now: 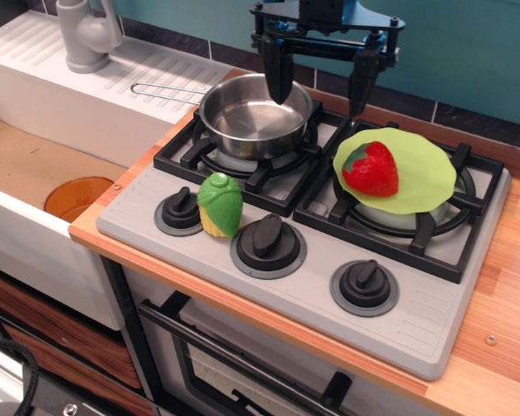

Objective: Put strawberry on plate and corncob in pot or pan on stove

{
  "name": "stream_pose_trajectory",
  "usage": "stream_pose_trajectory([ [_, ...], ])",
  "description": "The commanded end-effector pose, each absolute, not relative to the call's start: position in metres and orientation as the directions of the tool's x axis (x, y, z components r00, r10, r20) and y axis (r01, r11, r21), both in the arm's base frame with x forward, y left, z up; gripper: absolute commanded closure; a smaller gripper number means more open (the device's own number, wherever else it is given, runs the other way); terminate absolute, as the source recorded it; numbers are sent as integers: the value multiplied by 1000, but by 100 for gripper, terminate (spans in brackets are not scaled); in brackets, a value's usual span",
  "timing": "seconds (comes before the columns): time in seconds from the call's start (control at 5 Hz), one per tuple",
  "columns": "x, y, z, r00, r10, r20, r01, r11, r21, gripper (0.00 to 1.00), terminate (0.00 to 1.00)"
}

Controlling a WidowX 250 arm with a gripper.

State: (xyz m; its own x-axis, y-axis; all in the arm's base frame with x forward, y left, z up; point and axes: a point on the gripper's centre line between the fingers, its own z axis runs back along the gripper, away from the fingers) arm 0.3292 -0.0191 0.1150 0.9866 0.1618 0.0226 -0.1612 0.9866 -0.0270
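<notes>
Red strawberry lies on the lime plate, right of the steel pot on the stove. The corncob stands in front of the pot, between two knobs. My gripper hangs above the pot's right rim, fingers spread, empty.

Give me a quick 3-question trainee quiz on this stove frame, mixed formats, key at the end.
1. True or false: the strawberry lies on the lime-green plate.
2. Where does the corncob stand? A) inside the saucepan B) on the stove's grey front panel, between two knobs C) in the sink
3. In a few words: what is the gripper holding, and how do its fingers stand?

Key
1. True.
2. B. The saucepan is empty.
3. Nothing; it is open, fingers spread, raised behind the saucepan and the plate.
</notes>
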Motion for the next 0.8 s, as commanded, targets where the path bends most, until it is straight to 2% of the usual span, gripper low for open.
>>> stream_pose_trajectory([
  [0.0,307,15,150,954,135,266,-158,985,67,0,0],
  [0.4,292,40,142,921,137,364,-185,978,99,0,0],
  [0.6,289,45,137,914,155,374,-207,973,103,0,0],
])
